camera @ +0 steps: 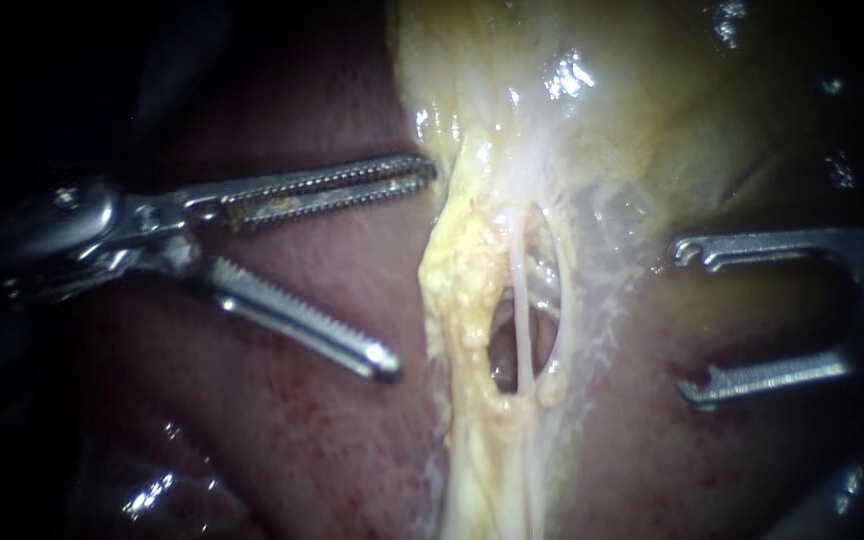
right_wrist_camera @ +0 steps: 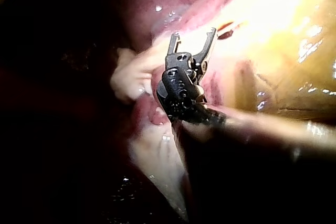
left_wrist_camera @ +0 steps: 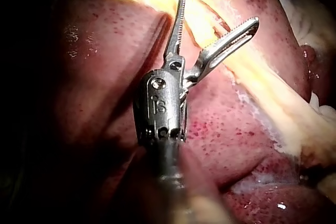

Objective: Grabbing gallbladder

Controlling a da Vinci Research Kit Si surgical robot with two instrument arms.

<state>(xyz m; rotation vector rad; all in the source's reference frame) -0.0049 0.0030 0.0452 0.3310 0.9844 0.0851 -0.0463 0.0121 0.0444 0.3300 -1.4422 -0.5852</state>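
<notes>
Yellow, glistening gallbladder not yet gripped: my left instrument holds its jaws spread just beside the gallbladder's lower fringe, my right instrument spread on the opposite side, so I judge the whole grab remains.

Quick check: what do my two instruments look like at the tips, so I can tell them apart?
Left instrument: silvery metal, long slender jaws lined with fine teeth, one slotted along its length, on a rounded grey wrist with small screws. Right instrument: thin, flat silvery jaws with small hooked tips, on a darker, blackish wrist.
</notes>
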